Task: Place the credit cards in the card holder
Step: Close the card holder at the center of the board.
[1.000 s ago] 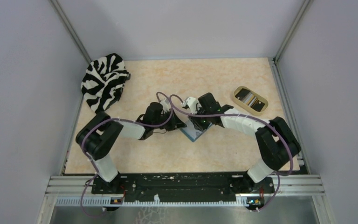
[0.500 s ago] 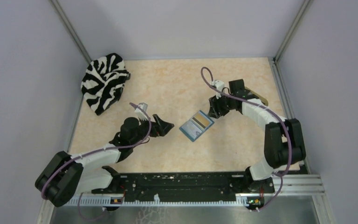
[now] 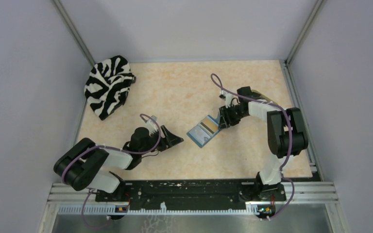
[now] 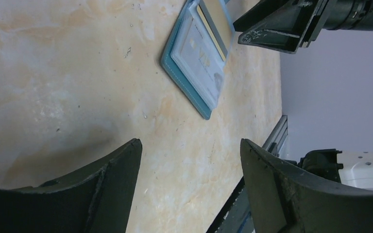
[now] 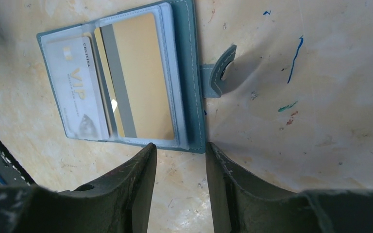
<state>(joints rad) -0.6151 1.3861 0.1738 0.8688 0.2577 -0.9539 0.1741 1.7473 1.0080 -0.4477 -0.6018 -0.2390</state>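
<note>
**Both arms low, jaws parted**

The left arm (image 3: pixel 108 162) lies folded at the elbow and reaches rightward, the left gripper (image 4: pixel 189 142) spread wide and empty. The right arm (image 3: pixel 278 127) doubles over leftward, the right gripper (image 5: pixel 179 145) narrowly parted, gripping nothing.

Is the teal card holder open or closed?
Open. The card holder lies spread flat, clear pockets up, showing a pale VIP card and a tan card; its snap tab hangs loose.

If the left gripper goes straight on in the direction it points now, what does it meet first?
Probably the card holder, lying open ahead of the left gripper; the height is hard to judge.
</note>
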